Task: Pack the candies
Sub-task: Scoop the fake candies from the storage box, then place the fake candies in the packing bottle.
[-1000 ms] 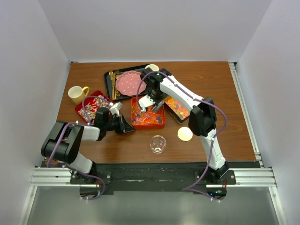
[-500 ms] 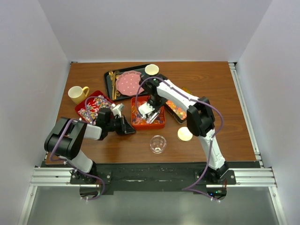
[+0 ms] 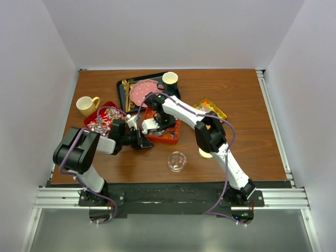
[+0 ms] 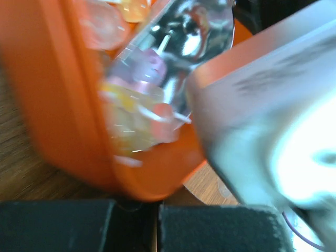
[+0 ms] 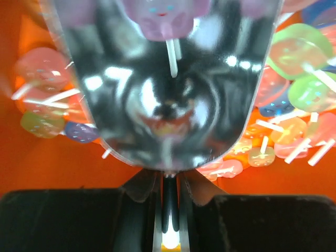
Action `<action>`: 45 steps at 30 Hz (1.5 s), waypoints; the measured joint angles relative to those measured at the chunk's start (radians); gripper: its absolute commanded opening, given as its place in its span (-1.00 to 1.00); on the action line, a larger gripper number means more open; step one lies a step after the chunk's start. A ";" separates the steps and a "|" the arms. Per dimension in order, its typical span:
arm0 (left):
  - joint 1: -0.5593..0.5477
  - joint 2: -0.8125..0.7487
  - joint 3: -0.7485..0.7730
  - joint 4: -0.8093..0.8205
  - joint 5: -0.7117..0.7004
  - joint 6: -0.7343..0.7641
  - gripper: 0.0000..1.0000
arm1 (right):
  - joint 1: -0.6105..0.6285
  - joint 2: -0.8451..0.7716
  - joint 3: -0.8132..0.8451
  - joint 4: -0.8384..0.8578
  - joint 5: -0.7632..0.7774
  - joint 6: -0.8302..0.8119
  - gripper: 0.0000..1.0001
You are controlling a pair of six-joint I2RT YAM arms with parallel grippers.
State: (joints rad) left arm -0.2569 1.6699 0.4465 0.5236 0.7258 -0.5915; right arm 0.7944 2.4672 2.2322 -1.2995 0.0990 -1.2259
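Two claws meet at the orange tray [image 3: 171, 137] of lollipops [image 5: 299, 52] in mid-counter [image 3: 236, 89]. The right claw [image 5: 169, 194] pinches the handle of a metal scoop [image 5: 168, 94] lowered among the sweets, a purple lollipop [image 5: 160, 16] lying in it. The left claw [image 3: 142, 140], pressed together, sits at the tray's near-left corner; whether it grips the rim cannot be told. More candies fill a red tray [image 3: 100, 122] and a yellow tray [image 3: 210, 107] on either side.
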 measured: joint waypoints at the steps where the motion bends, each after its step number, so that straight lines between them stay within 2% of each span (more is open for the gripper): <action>1: 0.000 0.000 0.000 0.000 0.000 0.000 -1.00 | 0.003 0.000 0.007 -0.002 -0.018 0.031 -1.00; 3: 0.003 0.000 0.000 -0.002 0.000 -0.003 -1.00 | 0.003 -0.006 0.005 -0.002 -0.068 0.096 -1.00; 7: 0.013 -0.009 0.008 -0.034 0.002 0.003 -1.00 | -0.019 -0.088 -0.138 0.086 -0.175 0.186 -1.00; 9: 0.026 -0.020 0.018 -0.079 0.004 0.013 -0.91 | -0.028 -0.126 -0.195 0.116 -0.218 0.208 -1.00; 14: 0.084 -0.074 0.082 -0.287 0.016 0.085 -0.67 | -0.049 -0.170 -0.269 0.175 -0.311 0.248 -1.00; 21: 0.134 -0.200 0.175 -0.558 0.039 0.214 -0.46 | -0.080 -0.189 -0.298 0.192 -0.401 0.268 -1.00; 28: 0.142 -0.300 0.231 -0.731 0.058 0.261 -0.36 | -0.131 -0.303 -0.332 0.192 -0.460 0.272 -1.00; 38: 0.245 -0.403 0.409 -0.795 0.133 0.312 -0.32 | -0.214 -0.558 -0.518 0.256 -0.558 0.303 -1.00; 45: 0.281 -0.414 0.405 -0.788 0.106 0.326 -0.31 | -0.222 -0.725 -0.675 0.241 -0.549 0.281 -1.00</action>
State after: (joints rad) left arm 0.0242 1.2556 0.8513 -0.2642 0.8318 -0.2653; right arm 0.5728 1.7420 1.5574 -1.0584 -0.4496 -0.9451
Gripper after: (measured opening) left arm 0.341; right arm 0.145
